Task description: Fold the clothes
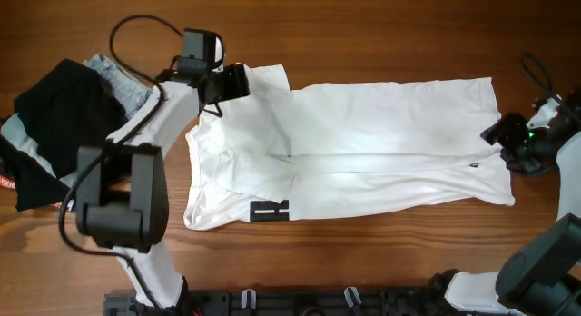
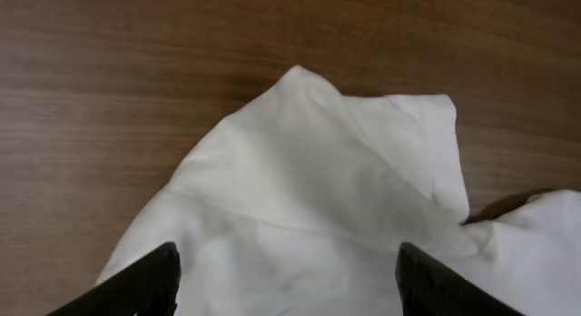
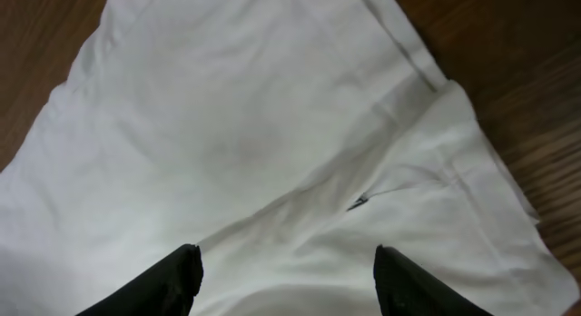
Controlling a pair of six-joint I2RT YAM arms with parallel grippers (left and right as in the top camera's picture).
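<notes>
White shirt [image 1: 363, 148] is lying spread across the middle of the table [image 1: 363, 25], long axis running left-right. Its lower portion is lying doubled over along a lengthwise crease. Black print [image 1: 270, 210] is showing at the lower-left edge.

Left gripper [image 1: 238, 82] is hovering over the shirt's upper-left corner, where the sleeve [image 1: 268, 80] is sticking out. In the left wrist view the left gripper [image 2: 286, 298] is standing wide open, with the dark fingers [image 2: 145, 284] sitting at either side of the sleeve [image 2: 318, 171], which is bunching up in soft folds. Nothing is clamped between them. Can't tell whether the tips are touching the cloth.

Right gripper [image 1: 497, 133] is sitting at the shirt's right edge, about mid-height. In the right wrist view the right gripper [image 3: 286, 289] is standing partly open and holding nothing, with its fingers [image 3: 172, 280] straddling the fabric near the crease. A small dark tag [image 3: 357, 203] is showing just ahead of them. The shirt's corner [image 3: 508, 225] is lying flat on the wood.

Far left of the table, a black garment [image 1: 54, 116] is sitting in a pile, with a grey garment [image 1: 113, 75] poking out behind it, apart from the white shirt.
</notes>
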